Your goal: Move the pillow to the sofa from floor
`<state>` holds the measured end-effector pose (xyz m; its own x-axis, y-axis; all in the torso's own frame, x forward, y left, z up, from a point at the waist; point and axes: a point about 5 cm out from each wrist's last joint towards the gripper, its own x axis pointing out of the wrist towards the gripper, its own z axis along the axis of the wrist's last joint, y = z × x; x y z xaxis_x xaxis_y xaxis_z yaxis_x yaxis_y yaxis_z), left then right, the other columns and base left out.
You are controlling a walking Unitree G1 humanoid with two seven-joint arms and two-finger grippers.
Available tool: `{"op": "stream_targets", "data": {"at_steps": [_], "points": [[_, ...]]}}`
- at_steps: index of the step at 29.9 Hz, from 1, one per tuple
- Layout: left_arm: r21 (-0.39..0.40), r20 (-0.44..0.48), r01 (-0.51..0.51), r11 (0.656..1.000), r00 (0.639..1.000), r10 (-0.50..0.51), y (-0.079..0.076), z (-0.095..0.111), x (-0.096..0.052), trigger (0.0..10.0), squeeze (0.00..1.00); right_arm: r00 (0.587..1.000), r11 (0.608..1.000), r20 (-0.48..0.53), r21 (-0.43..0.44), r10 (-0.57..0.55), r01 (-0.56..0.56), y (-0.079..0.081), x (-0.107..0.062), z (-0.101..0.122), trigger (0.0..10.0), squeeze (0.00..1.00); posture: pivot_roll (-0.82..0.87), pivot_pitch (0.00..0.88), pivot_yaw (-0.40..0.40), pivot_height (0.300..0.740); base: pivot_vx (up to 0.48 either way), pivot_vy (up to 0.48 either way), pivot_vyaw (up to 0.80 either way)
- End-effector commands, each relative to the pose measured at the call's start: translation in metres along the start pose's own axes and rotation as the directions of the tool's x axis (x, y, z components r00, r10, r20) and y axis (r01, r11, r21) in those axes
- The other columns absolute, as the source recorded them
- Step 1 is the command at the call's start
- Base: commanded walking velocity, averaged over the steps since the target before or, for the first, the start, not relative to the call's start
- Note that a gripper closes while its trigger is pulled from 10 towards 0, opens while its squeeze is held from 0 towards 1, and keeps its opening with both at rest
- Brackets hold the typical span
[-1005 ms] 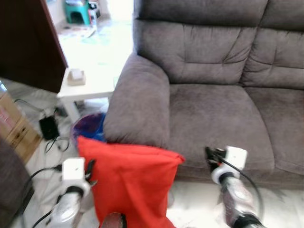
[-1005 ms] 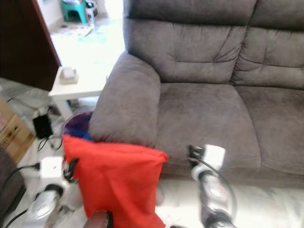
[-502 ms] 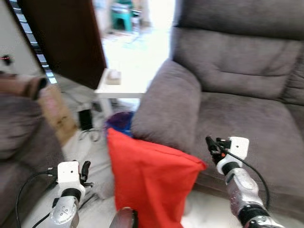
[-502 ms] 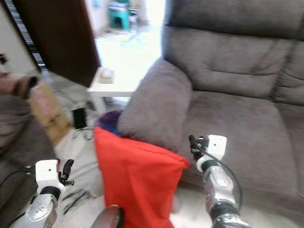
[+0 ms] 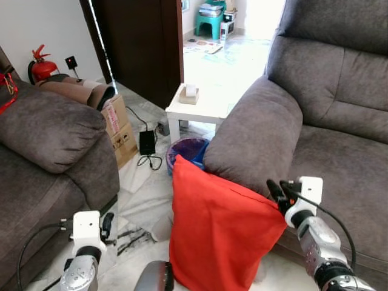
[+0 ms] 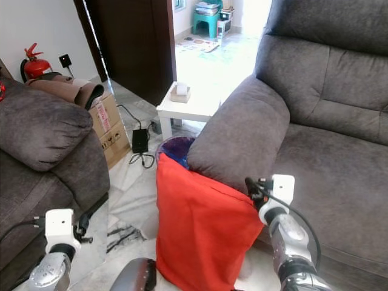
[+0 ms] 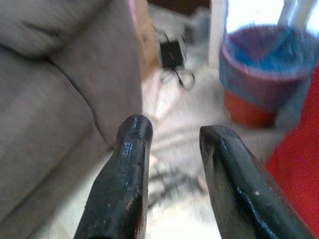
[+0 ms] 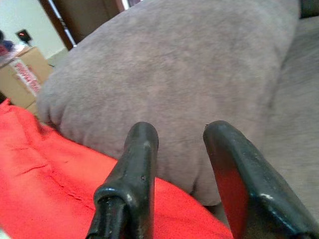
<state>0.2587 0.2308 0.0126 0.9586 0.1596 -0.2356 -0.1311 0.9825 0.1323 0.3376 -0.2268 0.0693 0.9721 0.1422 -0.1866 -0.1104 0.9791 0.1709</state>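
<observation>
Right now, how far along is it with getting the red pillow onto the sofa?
Nothing is done yet: the red pillow stands on the floor, leaning against the sofa's armrest. The right gripper is open above the pillow's top corner, the left gripper open and off to the side. Grasping, lifting and placing on the seat remain.

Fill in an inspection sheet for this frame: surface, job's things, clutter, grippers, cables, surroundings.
Surface: pale marble floor beside the sofa.
Job's things: red pillow stands upright on the floor, leaning against the sofa's armrest; sofa seat bare.
Clutter: purple bin behind the pillow; cardboard box; small box on white side table.
Grippers: right gripper open, at the pillow's top corner by the armrest, holding nothing; left gripper open, low over the floor, apart from the pillow.
Cables: black adapter with cord on the floor; cable on each wrist.
Surroundings: second grey sofa on the left; red extinguisher; dark door; green stool beyond.
</observation>
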Motion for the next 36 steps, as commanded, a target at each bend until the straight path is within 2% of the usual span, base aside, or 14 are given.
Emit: {"op": "stream_targets", "data": {"at_steps": [1,3,7,12,14,20,21,22,25,30,36], "points": [[0.046,-0.086,0.015,0.999,0.996,-0.011,0.003,-0.015,-0.005,10.0,0.0,1.0,1.0,0.01,-0.005,-0.006,0.006,-0.003,0.001,0.005,10.0,1.0,0.16,0.103,0.014,0.597,0.0,0.0,0.0],[0.041,-0.146,0.008,0.999,0.989,-0.002,0.005,-0.026,-0.007,10.0,0.0,1.0,1.0,0.003,-0.016,0.003,-0.003,-0.006,0.0,0.007,10.0,1.0,0.16,0.103,0.014,0.597,0.0,0.0,0.0],[0.039,-0.204,0.022,0.999,0.979,-0.013,0.002,-0.037,-0.012,10.0,0.0,0.999,0.999,-0.021,-0.036,0.034,-0.034,-0.01,-0.002,0.009,10.0,1.0,0.17,0.114,0.017,0.597,0.0,0.0,0.0],[0.035,-0.215,0.028,0.999,0.976,-0.019,-0.001,-0.041,-0.014,10.0,0.0,0.99,0.989,-0.055,-0.068,0.128,-0.132,-0.015,-0.006,0.011,10.0,1.0,0.17,0.124,0.017,0.597,0.0,0.0,0.0],[0.031,-0.221,0.025,0.999,0.975,-0.018,-0.001,-0.044,-0.016,10.0,0.0,0.985,0.983,-0.076,-0.088,0.158,-0.164,-0.027,-0.012,0.017,10.0,1.0,0.17,0.129,0.013,0.597,0.0,0.0,0.0],[-0.007,-0.202,-0.018,1.0,0.979,0.016,0.003,-0.042,-0.015,10.0,0.0,0.991,0.99,-0.075,-0.072,0.114,-0.119,-0.031,-0.014,0.014,10.0,1.0,0.16,0.134,0.011,0.597,0.0,0.0,0.0],[-0.011,-0.192,-0.026,1.0,0.981,0.023,0.004,-0.041,-0.015,10.0,0.0,0.991,0.991,-0.071,-0.068,0.114,-0.118,-0.03,-0.014,0.013,10.0,0.96,0.16,0.132,0.011,0.597,0.0,0.0,0.0],[-0.013,-0.172,-0.035,0.999,0.985,0.033,0.004,-0.038,-0.014,10.0,0.0,0.991,0.99,-0.066,-0.066,0.118,-0.123,-0.028,-0.013,0.012,10.0,0.0,0.16,0.132,0.012,0.597,0.0,0.0,0.0],[-0.024,-0.094,-0.066,0.998,0.994,0.064,0.006,-0.026,-0.009,10.0,0.0,0.993,0.993,-0.018,0.001,0.117,-0.117,-0.018,-0.012,0.004,10.0,0.0,0.16,0.13,0.014,0.597,0.0,-0.115,0.0],[-0.019,-0.079,-0.069,0.997,0.995,0.067,0.006,-0.022,-0.006,10.0,0.0,0.986,0.986,-0.028,0.027,0.164,-0.163,-0.002,-0.011,-0.011,10.0,0.0,0.16,0.127,0.018,0.597,0.0,-0.411,0.0],[-0.016,-0.083,-0.068,0.998,0.994,0.067,0.007,-0.023,-0.006,10.0,0.0,0.986,0.986,-0.015,0.03,0.166,-0.165,-0.003,-0.01,-0.007,10.0,0.0,0.16,0.127,0.017,0.597,0.0,-0.424,0.0]]}}
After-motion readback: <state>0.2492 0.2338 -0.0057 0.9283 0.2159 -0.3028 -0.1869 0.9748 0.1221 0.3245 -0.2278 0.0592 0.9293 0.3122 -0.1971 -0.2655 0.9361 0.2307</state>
